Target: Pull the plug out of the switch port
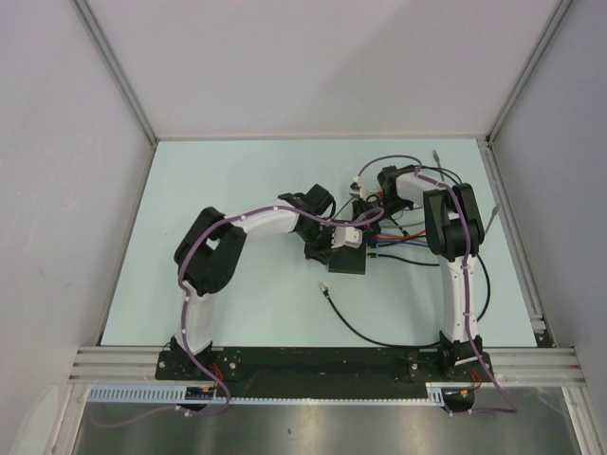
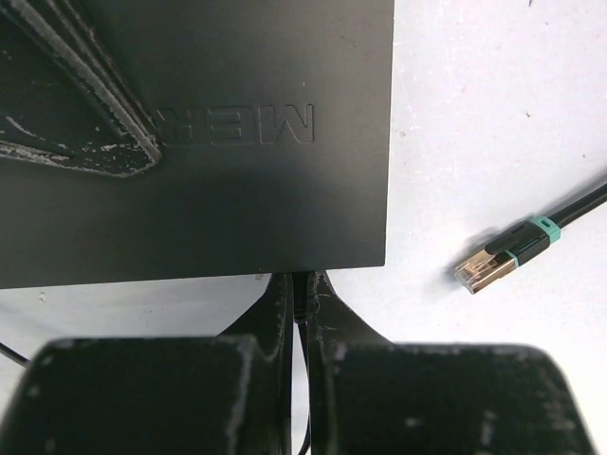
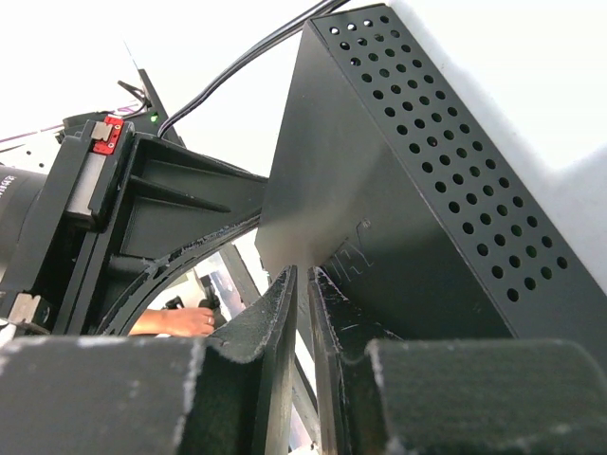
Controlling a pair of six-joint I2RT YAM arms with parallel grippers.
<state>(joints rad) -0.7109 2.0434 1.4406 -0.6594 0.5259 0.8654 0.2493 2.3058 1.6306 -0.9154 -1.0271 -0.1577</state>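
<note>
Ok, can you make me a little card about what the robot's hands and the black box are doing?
Black box: flat, letters pressed into its top
Left gripper: shut, at the box's edge
Right gripper: fingers almost together, beside the box
Loose plug: teal collar, lying on the table, not plugged in
Switch port: not visible

Place: we read this as a robotics lab cell | Evidence: we see white panels (image 1: 313,57) walling a pale table (image 1: 237,180), aluminium rails (image 1: 114,360), a slotted cable duct (image 1: 142,391), and a left arm (image 1: 199,313) and right arm (image 1: 458,303) bolted to a black base plate (image 1: 322,360).
</note>
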